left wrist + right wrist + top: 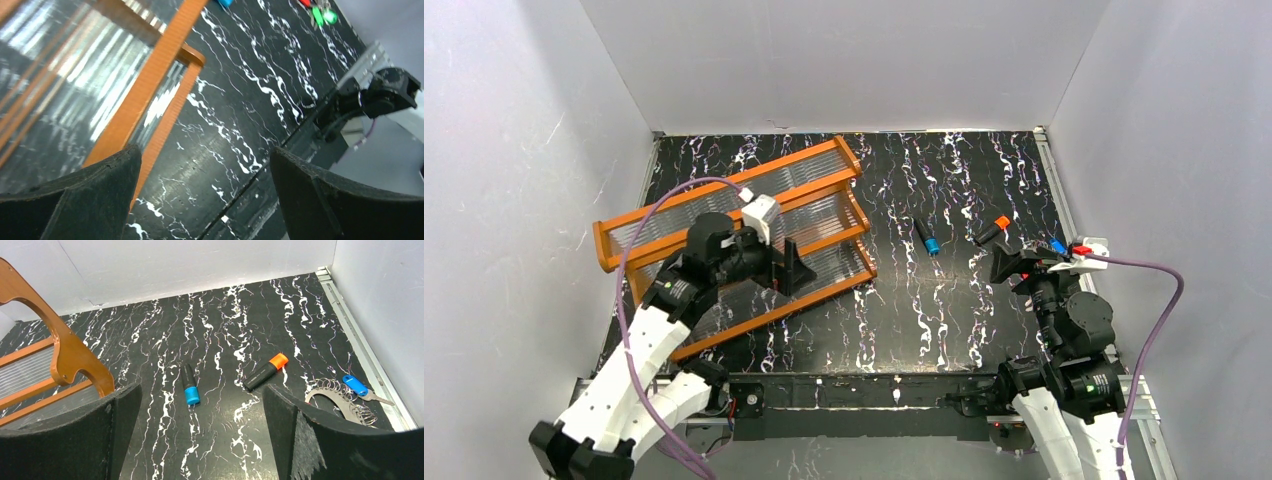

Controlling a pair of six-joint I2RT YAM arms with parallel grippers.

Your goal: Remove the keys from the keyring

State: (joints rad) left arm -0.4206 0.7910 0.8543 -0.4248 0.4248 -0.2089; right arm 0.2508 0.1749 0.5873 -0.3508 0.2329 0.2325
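Right hand (pixel 200 390) spread, empty, above desk (pixel 225 315); keyring (pixel 332 396) with keys (pixel 354 385) lies by its right finger, near desk's edge. Left hand (pixel 205 165) spread too, by orange rack (pixel 150 85). Approach step, I'd say. Next: pin ring, pinch key.

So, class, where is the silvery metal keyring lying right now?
The keyring lies far right in the right wrist view, beside the blue-headed key, just right of the orange-tipped black cylinder.
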